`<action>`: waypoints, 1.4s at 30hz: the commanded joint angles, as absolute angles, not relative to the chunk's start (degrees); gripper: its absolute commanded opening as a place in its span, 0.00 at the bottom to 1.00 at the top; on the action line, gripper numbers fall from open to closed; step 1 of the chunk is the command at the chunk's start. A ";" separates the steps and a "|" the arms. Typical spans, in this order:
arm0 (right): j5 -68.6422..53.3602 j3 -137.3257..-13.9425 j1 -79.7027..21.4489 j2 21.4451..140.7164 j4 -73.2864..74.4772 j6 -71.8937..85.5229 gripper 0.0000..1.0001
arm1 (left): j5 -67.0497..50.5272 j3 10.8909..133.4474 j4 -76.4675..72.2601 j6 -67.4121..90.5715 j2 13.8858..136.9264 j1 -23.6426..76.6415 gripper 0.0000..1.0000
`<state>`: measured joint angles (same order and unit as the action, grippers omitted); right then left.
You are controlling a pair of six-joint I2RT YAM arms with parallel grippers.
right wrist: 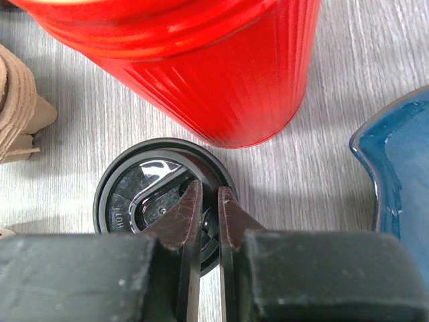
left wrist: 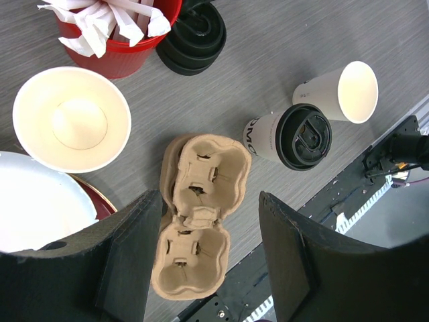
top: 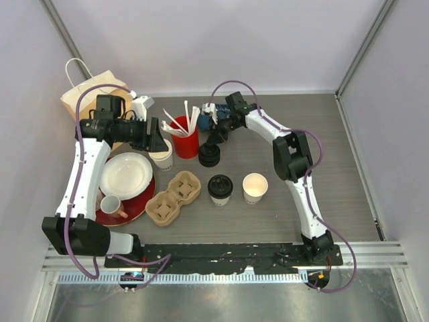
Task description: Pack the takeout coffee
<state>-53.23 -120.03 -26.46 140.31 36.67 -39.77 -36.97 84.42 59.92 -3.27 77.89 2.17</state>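
Red ribbed cup (right wrist: 201, 67) crowds your right gripper (right wrist: 208, 191), near-shut over black lids (right wrist: 131, 194) marked "HOT". Left gripper (left wrist: 210, 215) wide above pulp carrier (left wrist: 201, 171).

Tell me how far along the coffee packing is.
Early. Done: one lidded cup stands ready. In hand: the right fingers pinch the top of the black lid stack. Remaining: two open cups need lids, the cardboard carrier is empty, and the left fingers hang open, holding nothing.
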 commanded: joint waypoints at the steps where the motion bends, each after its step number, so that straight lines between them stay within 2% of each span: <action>1: -50.98 -117.17 -26.63 133.07 30.42 -34.37 0.01 | -37.88 84.90 59.15 -3.52 77.17 1.85 0.63; 9: -46.86 -108.30 -26.63 125.43 20.76 -28.74 0.01 | -37.88 85.17 59.24 -3.87 76.46 1.76 0.63; 15: -43.07 -105.03 -26.63 122.26 18.81 -26.02 0.01 | -37.88 84.82 59.06 -3.96 76.38 1.85 0.63; 28: -22.78 -97.92 -26.54 108.03 16.87 -13.54 0.01 | -39.54 86.31 59.68 -3.52 76.20 1.93 0.63; 31: -16.89 -93.53 -26.37 101.71 17.05 -10.73 0.01 | -40.43 87.10 60.12 -3.34 75.76 2.28 0.63; 36: -7.58 -79.30 -26.37 86.53 13.62 -2.12 0.01 | -39.82 87.01 60.90 -4.04 75.06 4.83 0.63; 42: 0.60 -62.77 -28.21 72.18 15.55 8.60 0.01 | -37.54 87.01 61.52 -4.75 75.41 11.94 0.63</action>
